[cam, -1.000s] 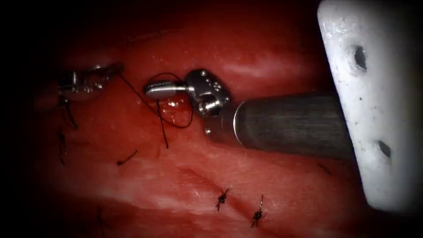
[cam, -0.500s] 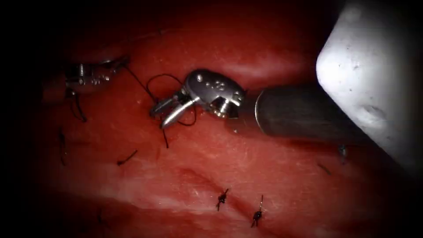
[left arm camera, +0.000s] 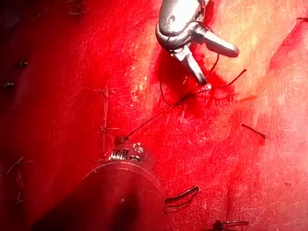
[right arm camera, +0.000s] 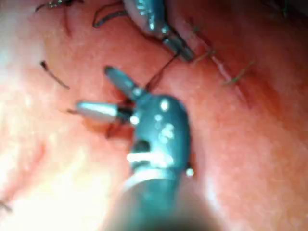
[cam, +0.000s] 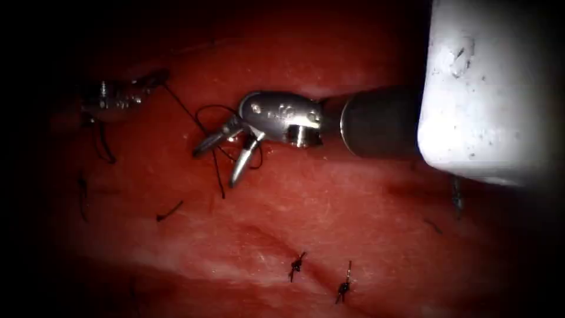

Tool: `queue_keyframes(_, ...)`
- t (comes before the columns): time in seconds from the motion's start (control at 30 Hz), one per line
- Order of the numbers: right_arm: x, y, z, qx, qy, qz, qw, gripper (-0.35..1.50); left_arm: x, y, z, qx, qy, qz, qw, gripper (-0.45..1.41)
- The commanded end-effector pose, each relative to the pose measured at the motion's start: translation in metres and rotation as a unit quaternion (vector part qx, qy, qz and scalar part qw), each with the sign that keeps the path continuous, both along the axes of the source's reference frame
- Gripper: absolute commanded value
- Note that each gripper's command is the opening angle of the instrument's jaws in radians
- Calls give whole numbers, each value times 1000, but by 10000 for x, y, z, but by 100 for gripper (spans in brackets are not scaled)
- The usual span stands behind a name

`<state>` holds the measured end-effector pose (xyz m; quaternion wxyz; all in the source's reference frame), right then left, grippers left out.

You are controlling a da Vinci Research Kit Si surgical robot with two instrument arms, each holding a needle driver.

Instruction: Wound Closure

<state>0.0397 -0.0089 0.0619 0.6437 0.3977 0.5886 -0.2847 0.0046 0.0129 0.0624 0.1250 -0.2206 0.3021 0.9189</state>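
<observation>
- Since a second ago the right tool (cam: 220, 156) has gone from jaws closed and level to jaws spread wide, tips turned down toward the tissue (cam: 353, 212); half a second ago they were only partly parted.
- The right tool's jaws stand wide apart in a V and hold nothing; they straddle the thread (cam: 213, 154) where it loops and enters the tissue, one jaw on each side of the strand.
- Also seen in the left wrist view, the right tool (left arm camera: 211, 60) has its jaw tips just over the thread (left arm camera: 159, 113) and a patch of red fluid (left arm camera: 192, 101).
- The left tool (cam: 150, 79), up and to the left of the right tool's jaws, is closed on the far end of the thread, which runs taut from it to the loop.
- In the right wrist view, the left tool (right arm camera: 185, 53) pinches the strand beyond the right tool (right arm camera: 106, 91).
- I cannot tell where the needle is.
- Finished knots (cam: 296, 266) sit along the cut, well below the right tool's jaws.
- A cut thread end (cam: 169, 211) lies loose below and left of them.
</observation>
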Motion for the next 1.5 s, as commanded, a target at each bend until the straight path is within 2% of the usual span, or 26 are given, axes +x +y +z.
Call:
queue_keyframes(0.03,7,-5,7,-14,4,-6,1000,94,-4,2,5,0,-1,0,1000,-45)
queue_keyframes(0.2,10,-10,9,-53,6,-24,998,83,-2,2,3,-1,0,3,1000,-45)
queue_keyframes(0.57,17,-35,28,-93,-6,-44,995,83,0,-1,1,-1,0,4,1000,-45)
queue_keyframes(0.77,21,-31,34,-107,-3,-35,994,63,2,-5,-2,0,0,3,1000,-45)
queue_keyframes(0.8,22,-31,34,-107,-3,-35,994,51,2,-5,-2,0,1,3,1000,-45)
queue_keyframes(0.83,26,-29,34,-114,1,-35,993,-35,2,-6,-3,0,1,4,1000,-45)
queue_keyframes(1.13,31,-16,31,-104,4,-31,994,-35,10,-25,-19,-1,2,3,1000,-45)
queue_keyframes(1.43,30,-9,31,-89,14,0,996,-35,29,-74,-54,-5,3,8,1000,-45)
queue_keyframes(1.5,29,-6,30,-84,14,7,996,-35,32,-94,-68,-8,0,11,1000,-45)
